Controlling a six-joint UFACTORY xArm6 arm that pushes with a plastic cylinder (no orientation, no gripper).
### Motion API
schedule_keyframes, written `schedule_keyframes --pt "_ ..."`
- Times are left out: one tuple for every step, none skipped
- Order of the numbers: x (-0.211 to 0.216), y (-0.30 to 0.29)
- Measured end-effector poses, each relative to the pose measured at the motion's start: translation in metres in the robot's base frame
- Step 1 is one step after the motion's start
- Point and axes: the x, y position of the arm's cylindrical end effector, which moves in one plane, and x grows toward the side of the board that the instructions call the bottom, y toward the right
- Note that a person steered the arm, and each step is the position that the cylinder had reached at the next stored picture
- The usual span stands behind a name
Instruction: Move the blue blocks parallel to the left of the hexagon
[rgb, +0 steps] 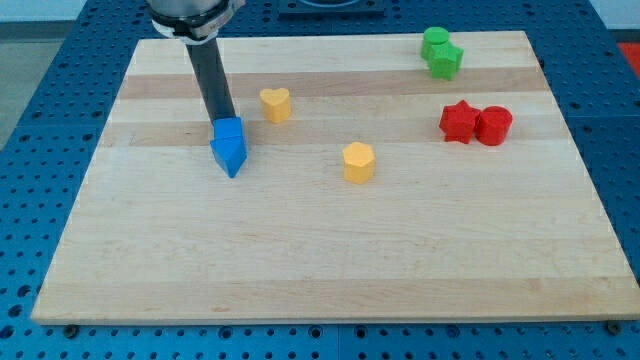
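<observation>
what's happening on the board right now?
The arm's dark rod has my tip right behind the blue blocks, which sit bunched together on the wooden board, at the view's left of the yellow hexagon block. A yellow heart block, two green blocks and two red blocks lie apart from it.

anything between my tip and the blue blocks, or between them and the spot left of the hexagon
Nothing visible. My tip sits right at the top edge of the blue blocks, and the board between them and the yellow hexagon shows no block.

Two blue blocks (229, 146), two yellow (358, 161), two red (476, 124), two green (440, 53).
</observation>
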Motion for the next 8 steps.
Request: schedule_keyframes --pt "0.0 0.005" --pt "-0.001 0.01" --pt "-0.005 -0.065" --pt "0.045 -0.044" --pt "0.045 -0.023" --pt "0.046 -0.015" --pt "0.08 0.011" --pt "0.107 0.047"
